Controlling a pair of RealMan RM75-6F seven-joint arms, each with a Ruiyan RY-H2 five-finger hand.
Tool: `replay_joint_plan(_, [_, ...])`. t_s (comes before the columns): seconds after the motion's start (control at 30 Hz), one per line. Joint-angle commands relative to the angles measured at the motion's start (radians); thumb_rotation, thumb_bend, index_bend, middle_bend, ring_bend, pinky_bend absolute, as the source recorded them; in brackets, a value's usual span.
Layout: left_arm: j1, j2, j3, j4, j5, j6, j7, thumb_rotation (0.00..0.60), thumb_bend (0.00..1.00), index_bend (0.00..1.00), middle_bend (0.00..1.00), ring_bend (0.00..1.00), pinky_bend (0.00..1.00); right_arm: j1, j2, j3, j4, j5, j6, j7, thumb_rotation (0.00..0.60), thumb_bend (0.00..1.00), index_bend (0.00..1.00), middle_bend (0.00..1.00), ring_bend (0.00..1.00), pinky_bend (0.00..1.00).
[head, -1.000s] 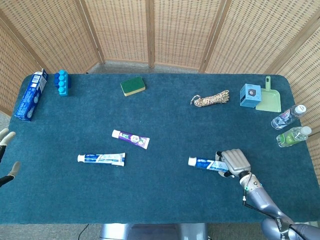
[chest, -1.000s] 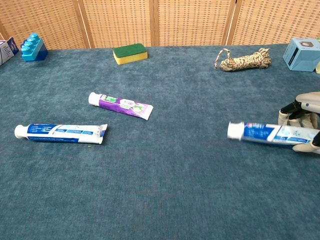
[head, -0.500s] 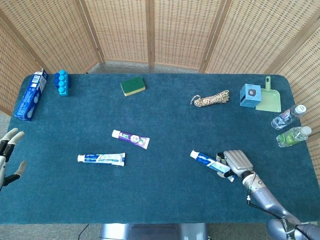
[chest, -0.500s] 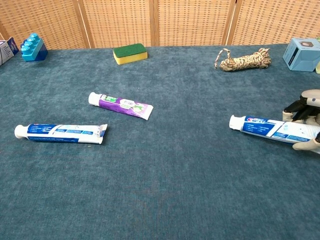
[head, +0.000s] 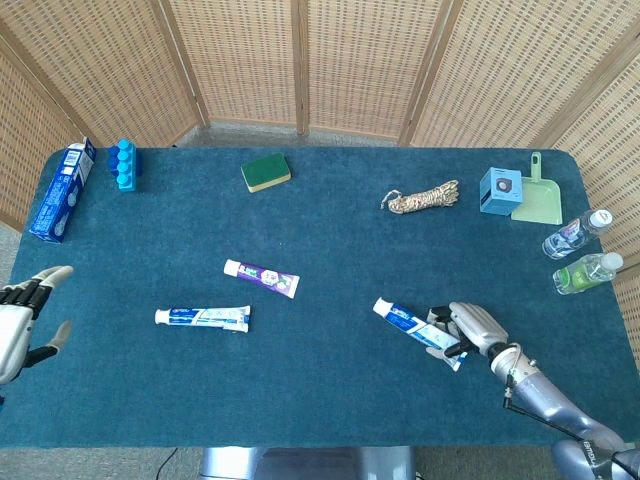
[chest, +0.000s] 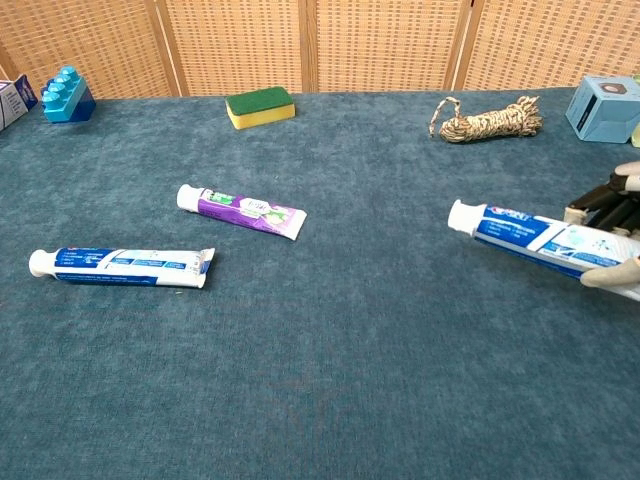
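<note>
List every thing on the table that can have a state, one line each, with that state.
Right hand: grips a toothpaste tube.
Held toothpaste tube: cap on, cap end raised.
Left hand: open, holds nothing.
Blue toothpaste tube: lying flat, cap on.
Purple toothpaste tube: lying flat, cap on.
Rope: coiled in a bundle.
Two bottles: capped, standing upright.
Toothpaste box: lying down.

Pale grey right hand (head: 470, 328) with dark joints (silver forearm behind).
</note>
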Motion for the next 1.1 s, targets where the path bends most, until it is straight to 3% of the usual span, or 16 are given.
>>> replay_joint_plan(0.03, [-0.046, 0.025, -0.005, -0.04, -0.028, -0.083, -0.037, 0.6, 0.34, 0.18, 0.24, 0.28, 0.29, 0.001, 0.033, -0.011, -0.025, -0.059, 0.012, 0.076, 0.6, 0.44, 0.92, 0.77, 0.75, 0.65])
replay_joint_plan(0.5, [-0.261, 0.074, -0.053, -0.13, -0.121, -0.42, -0.123, 0.6, 0.34, 0.16, 0.2, 0.28, 0.34, 0.018, 0.075, -0.05, -0.102, -0.138, 0.042, 0.167, 0.6, 0.44, 0.92, 0.77, 0.76, 0.66])
replay_joint_plan(0.9, [-0.462, -0.005, -0.116, -0.132, -0.205, -0.639, -0.161, 0.596, 0.34, 0.15, 0.15, 0.23, 0.34, 0.044, 0.081, -0.046, -0.195, -0.128, 0.052, 0.192, 0.6, 0.45, 0.92, 0.78, 0.76, 0.66])
replay_joint_plan(0.97, [-0.503, -0.024, -0.126, -0.136, -0.228, -0.684, -0.17, 0.555, 0.34, 0.16, 0.14, 0.21, 0.33, 0.05, 0.082, -0.045, -0.216, -0.122, 0.05, 0.198, 0.6, 0.45, 0.92, 0.78, 0.76, 0.66])
replay_joint_plan(1.1, [-0.56, -0.046, -0.14, -0.137, -0.265, -0.755, -0.204, 0.408, 0.34, 0.17, 0.13, 0.21, 0.33, 0.06, 0.081, -0.044, -0.238, -0.105, 0.041, 0.171, 0.6, 0.45, 0.92, 0.78, 0.76, 0.66])
